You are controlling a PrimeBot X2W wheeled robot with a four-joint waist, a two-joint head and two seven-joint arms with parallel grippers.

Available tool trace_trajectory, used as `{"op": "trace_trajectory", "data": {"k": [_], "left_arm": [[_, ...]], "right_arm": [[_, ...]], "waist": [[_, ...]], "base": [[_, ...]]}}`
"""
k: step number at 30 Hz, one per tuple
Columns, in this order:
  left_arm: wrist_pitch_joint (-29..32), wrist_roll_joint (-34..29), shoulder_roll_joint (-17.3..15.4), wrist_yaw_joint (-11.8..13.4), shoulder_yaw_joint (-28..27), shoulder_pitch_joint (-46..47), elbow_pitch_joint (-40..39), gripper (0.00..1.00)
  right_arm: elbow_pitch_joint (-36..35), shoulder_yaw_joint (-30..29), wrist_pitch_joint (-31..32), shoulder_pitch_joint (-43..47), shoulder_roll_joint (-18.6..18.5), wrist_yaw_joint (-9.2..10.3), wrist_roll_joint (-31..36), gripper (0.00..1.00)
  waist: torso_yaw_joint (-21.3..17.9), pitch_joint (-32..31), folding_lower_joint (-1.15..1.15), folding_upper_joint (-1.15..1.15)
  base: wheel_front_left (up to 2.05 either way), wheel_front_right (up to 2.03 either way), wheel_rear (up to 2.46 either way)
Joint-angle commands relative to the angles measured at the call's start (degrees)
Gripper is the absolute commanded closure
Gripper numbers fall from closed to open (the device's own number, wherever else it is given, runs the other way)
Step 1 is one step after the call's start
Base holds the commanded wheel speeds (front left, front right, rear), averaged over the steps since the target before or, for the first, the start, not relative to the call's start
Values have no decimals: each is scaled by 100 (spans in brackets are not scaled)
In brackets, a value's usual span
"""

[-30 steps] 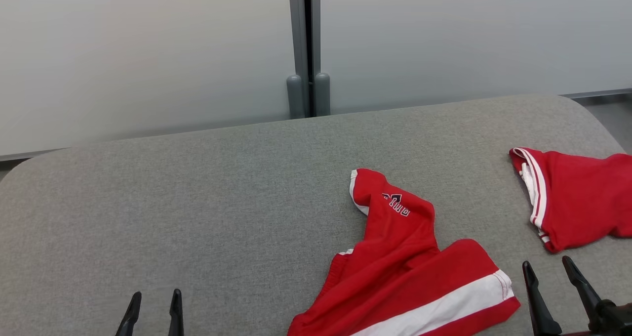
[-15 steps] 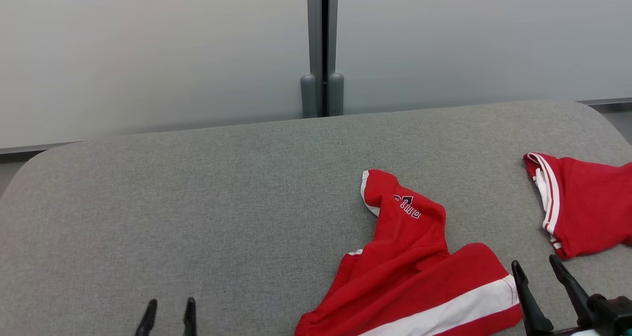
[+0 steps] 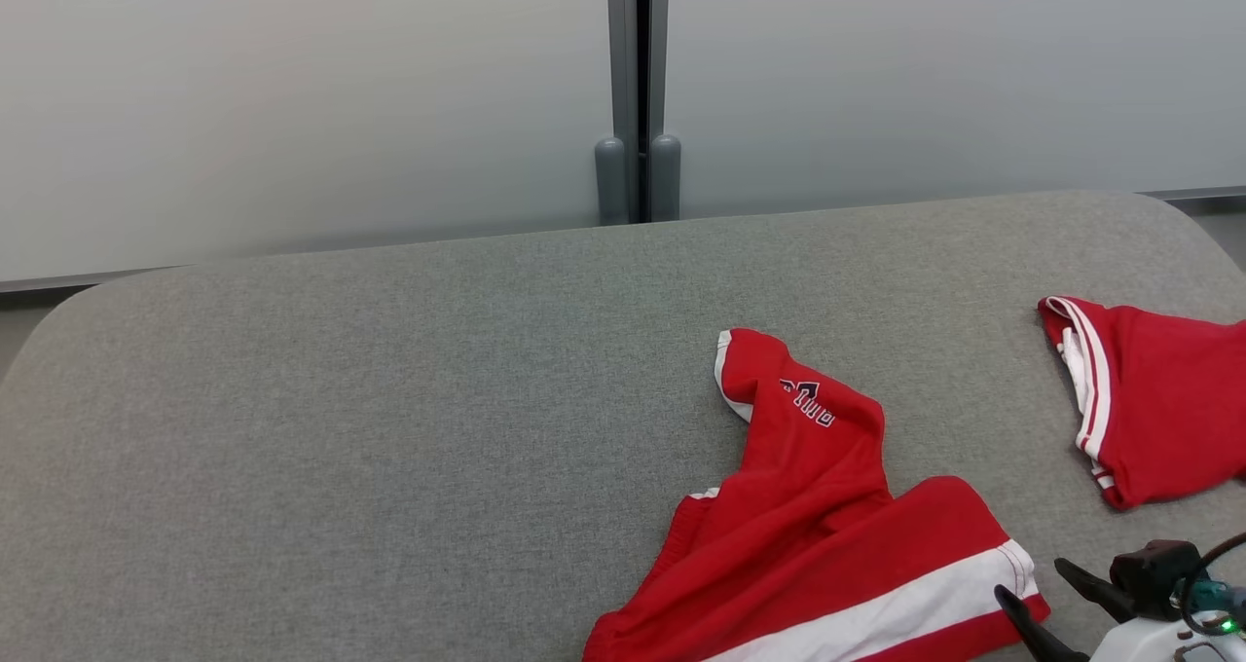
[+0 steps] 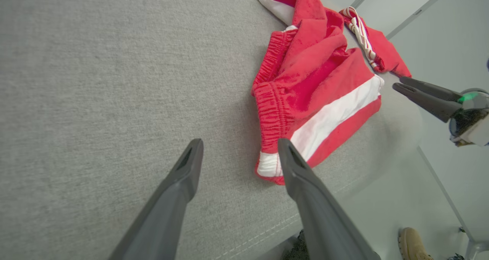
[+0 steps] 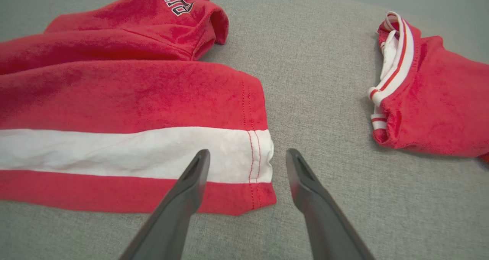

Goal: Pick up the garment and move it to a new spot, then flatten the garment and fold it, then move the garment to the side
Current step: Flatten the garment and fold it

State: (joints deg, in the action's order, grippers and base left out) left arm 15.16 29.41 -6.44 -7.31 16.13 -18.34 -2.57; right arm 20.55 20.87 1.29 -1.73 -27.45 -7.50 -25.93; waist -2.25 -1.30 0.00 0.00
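The garment [image 3: 827, 535], red shorts with a white side stripe and dark lettering, lies crumpled on the grey padded table [image 3: 389, 399], near its front right. My right gripper [image 3: 1032, 581] stands open just right of the stripe's hem. From the right wrist, that gripper [image 5: 247, 155] hovers over the hem corner of the shorts [image 5: 126, 99], nothing between its fingers. My left gripper [image 4: 240, 145] is open above bare table, left of the elastic waistband of the shorts [image 4: 313, 88]. Beyond the shorts, the right gripper [image 4: 399, 82] shows in the left wrist view.
A second red garment with white trim [image 3: 1149, 399] lies at the table's right edge. Frosted panels with a grey post [image 3: 638, 88] stand behind the table. The table's front edge [image 4: 267, 233] is close, with a person's shoe [image 4: 414, 244] on the floor below.
The left gripper has dropped out of the bottom of the head view. The right gripper has sunk lower and turned toward the shorts' hem. The camera shifted slightly.
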Motion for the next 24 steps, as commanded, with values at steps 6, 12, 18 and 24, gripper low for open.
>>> {"op": "trace_trajectory", "data": {"k": [6, 12, 18, 24], "left_arm": [[431, 408, -227, -18, 317, -82, -207, 0], [446, 603, -241, -15, 662, 233, -58, 0], [416, 714, -271, -15, 1035, 535, 148, 0], [275, 869, -330, -15, 1317, 775, 345, 0]], "right_arm": [[330, 317, 35, -298, -164, 1, -242, 0], [705, 629, -69, -669, -209, 1, -398, 0], [927, 941, -166, -955, -253, 1, -520, 0], [1080, 1191, -292, -1108, -266, 1, -696, 0]], "waist": [[58, 88, 0, 0], [86, 242, 0, 0], [110, 397, 0, 0], [114, 494, 0, 0]], "base": [[0, 0, 0], [0, 0, 0], [0, 0, 0], [0, 0, 0]]}}
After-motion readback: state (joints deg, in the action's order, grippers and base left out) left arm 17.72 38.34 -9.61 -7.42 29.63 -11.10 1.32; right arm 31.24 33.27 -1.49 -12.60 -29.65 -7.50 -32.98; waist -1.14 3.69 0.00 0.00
